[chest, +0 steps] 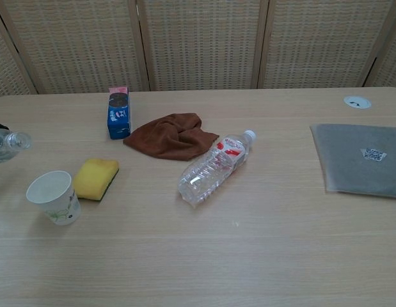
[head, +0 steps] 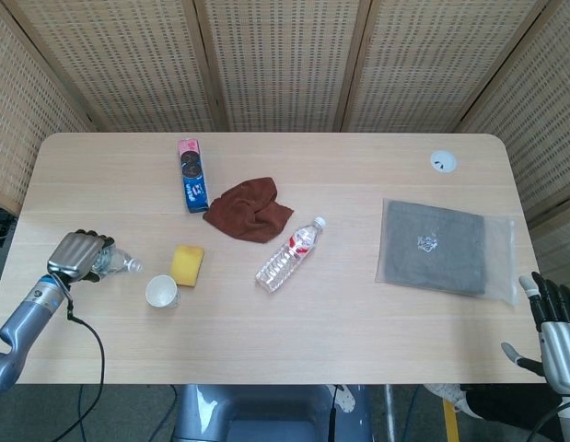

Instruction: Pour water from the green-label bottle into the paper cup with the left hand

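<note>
My left hand grips a clear bottle at the table's left edge, fingers wrapped round its body. The label is hidden by the hand. The bottle lies nearly level, its open neck pointing right, left of and apart from the cup. The white paper cup stands upright beside the yellow sponge. In the chest view only the bottle's neck end shows at the left border. My right hand hangs open off the table's front right corner.
A yellow sponge sits right of the cup. A red-label bottle lies on its side mid-table. A brown cloth, a blue cookie pack, a grey bagged pad and a white disc lie further off.
</note>
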`<state>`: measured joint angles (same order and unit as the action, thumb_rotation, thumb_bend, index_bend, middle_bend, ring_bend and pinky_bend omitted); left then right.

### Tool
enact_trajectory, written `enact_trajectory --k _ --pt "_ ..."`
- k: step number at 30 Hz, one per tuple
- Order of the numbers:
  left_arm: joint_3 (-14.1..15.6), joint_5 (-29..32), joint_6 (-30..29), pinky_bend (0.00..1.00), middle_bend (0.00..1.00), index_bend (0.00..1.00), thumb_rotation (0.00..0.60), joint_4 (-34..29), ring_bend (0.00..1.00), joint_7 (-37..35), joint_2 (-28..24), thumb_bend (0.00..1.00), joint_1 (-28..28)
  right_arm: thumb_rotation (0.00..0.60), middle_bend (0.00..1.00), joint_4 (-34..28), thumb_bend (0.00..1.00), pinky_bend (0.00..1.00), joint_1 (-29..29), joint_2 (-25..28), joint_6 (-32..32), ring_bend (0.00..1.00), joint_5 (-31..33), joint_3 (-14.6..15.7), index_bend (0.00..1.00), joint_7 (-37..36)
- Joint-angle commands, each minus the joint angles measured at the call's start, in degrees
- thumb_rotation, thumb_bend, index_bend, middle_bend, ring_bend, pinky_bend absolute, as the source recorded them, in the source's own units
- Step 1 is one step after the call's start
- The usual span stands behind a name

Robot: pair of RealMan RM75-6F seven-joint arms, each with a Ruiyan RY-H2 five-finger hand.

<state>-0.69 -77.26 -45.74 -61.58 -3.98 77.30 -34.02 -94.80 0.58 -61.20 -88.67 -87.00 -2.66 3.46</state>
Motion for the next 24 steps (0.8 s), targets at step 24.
enact_trajectory --k 24 --pt "-8.7 0.0 -0.6 0.35 0.44 0.55 0.600 9.3 0.31 -59.8 8.5 0.53 0.3 0.600 0.00 0.1 0.00 0.00 -0.6 -1.0 1.4 0.00 0.8 0.0 0.00 2.2"
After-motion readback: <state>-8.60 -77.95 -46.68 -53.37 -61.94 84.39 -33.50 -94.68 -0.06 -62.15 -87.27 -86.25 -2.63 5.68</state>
